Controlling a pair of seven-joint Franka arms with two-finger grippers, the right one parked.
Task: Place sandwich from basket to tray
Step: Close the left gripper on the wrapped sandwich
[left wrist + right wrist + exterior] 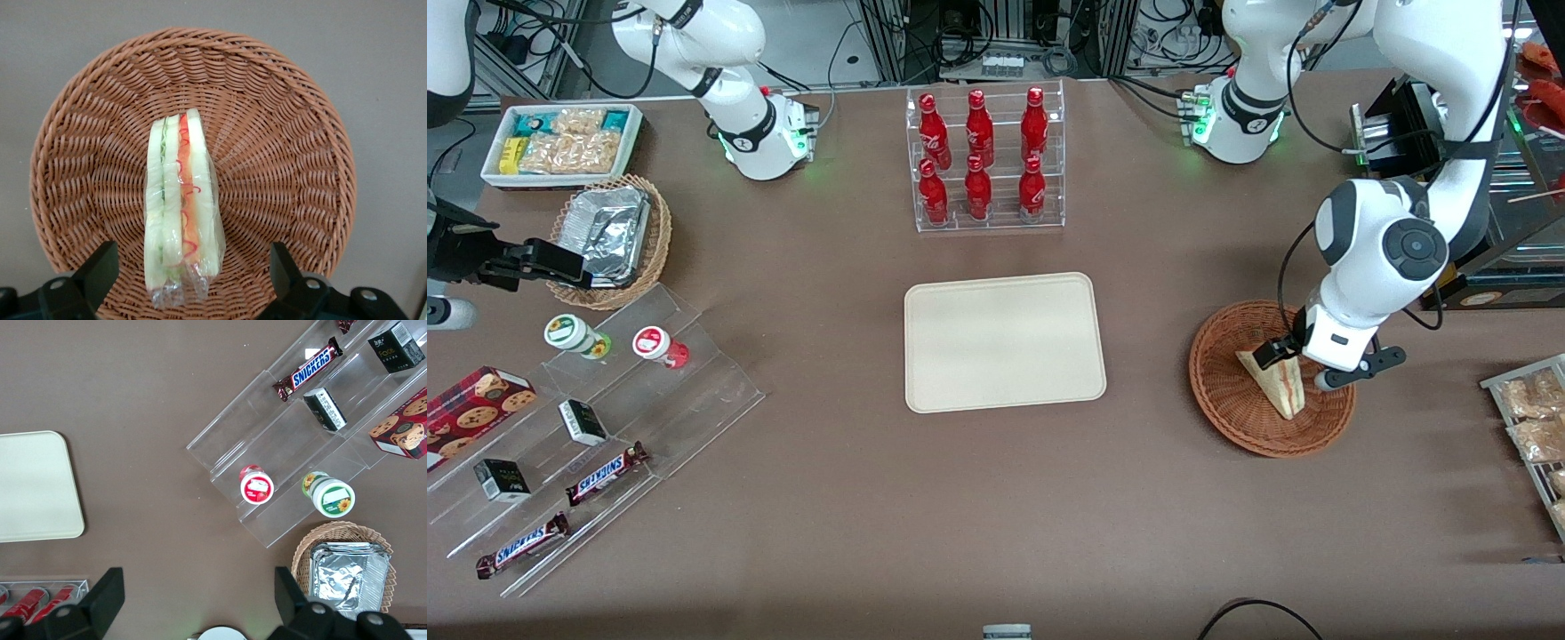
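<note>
The gripper (189,277) hangs above the basket (1218,391), fingers spread wide astride the sandwich (181,207), none touching.

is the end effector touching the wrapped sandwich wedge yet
Apart. The left wrist view shows the open end effector fingers astride the wrapped white-bread sandwich wedge, basket weave visible between.

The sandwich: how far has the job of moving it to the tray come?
Nothing is moved yet. The sandwich lies in the basket, wrapped. The pincer hangs open above it, one finger at each side, not touching. The grasp, the lift and the placing on the empty tray remain.
</note>
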